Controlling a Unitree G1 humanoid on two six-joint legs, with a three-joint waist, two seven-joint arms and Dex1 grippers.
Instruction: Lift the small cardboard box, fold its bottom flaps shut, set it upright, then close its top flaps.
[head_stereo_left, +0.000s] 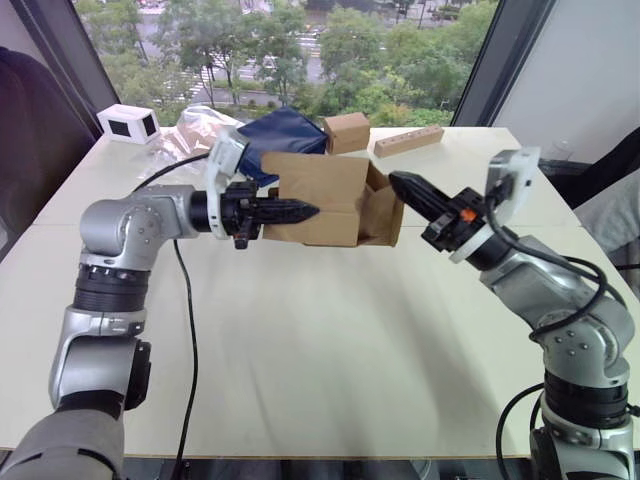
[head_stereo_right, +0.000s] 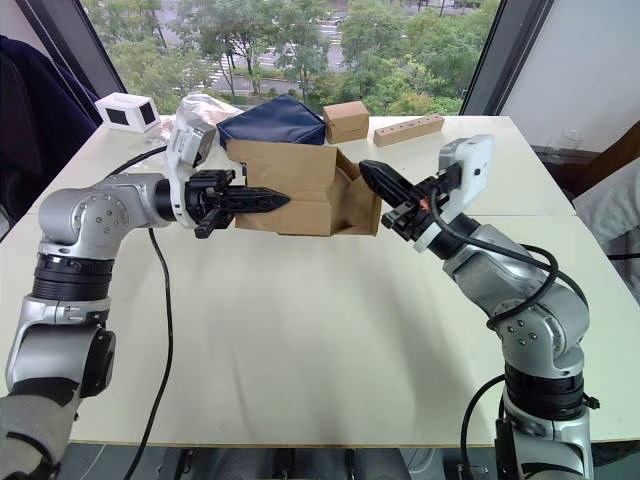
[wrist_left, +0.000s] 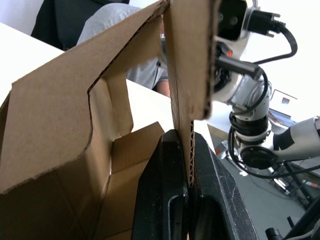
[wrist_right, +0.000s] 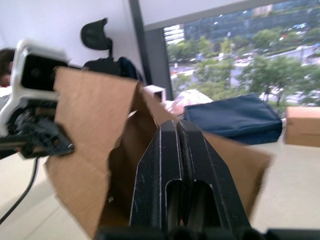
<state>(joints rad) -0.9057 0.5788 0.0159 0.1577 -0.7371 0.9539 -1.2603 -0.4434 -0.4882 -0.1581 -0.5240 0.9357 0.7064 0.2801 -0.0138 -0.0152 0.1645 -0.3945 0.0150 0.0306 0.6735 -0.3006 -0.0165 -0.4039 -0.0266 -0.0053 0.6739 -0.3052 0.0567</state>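
Small cardboard box betw. left end effector & right end effector — above table.

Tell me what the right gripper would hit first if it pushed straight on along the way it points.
Most likely the flaps at the open end of the small cardboard box: the right gripper, jaws shut, points straight at that end, close to it. Whether it touches already is unclear.
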